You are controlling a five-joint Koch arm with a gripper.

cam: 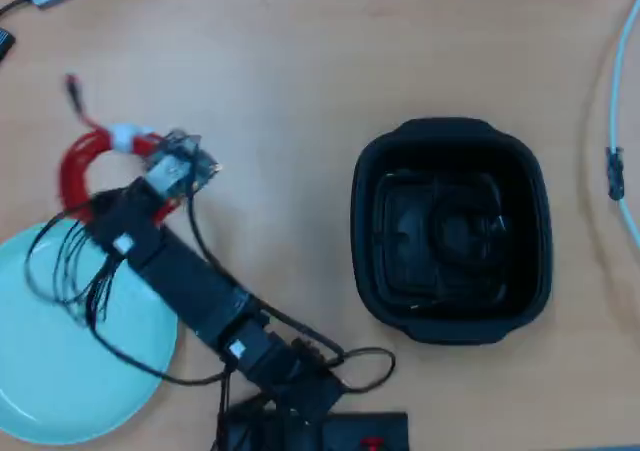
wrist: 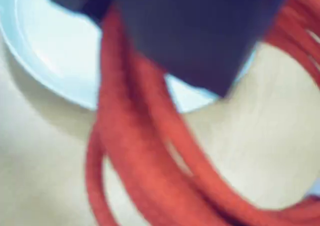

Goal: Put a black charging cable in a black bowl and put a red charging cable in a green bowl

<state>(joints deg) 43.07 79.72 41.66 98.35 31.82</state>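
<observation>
The red charging cable, a bright red coil bound by a white tie, hangs off the table just beyond the upper rim of the green bowl, a wide, shallow, pale mint dish; one plug end sticks up past the coil on the side away from the bowl. In the wrist view the red strands sweep under the dark gripper, with the bowl's pale rim behind them. The gripper looks clamped on the coil across from its white tie, though the blur hides the jaws themselves. The black bowl, a large matte rounded-square tub, stands well apart from the green bowl, and something dark lies on its floor, probably the black cable, too dim to confirm. The step in hand seems to be carrying the red coil to the green bowl; next the arm must swing over the bowl's middle, then release.
</observation>
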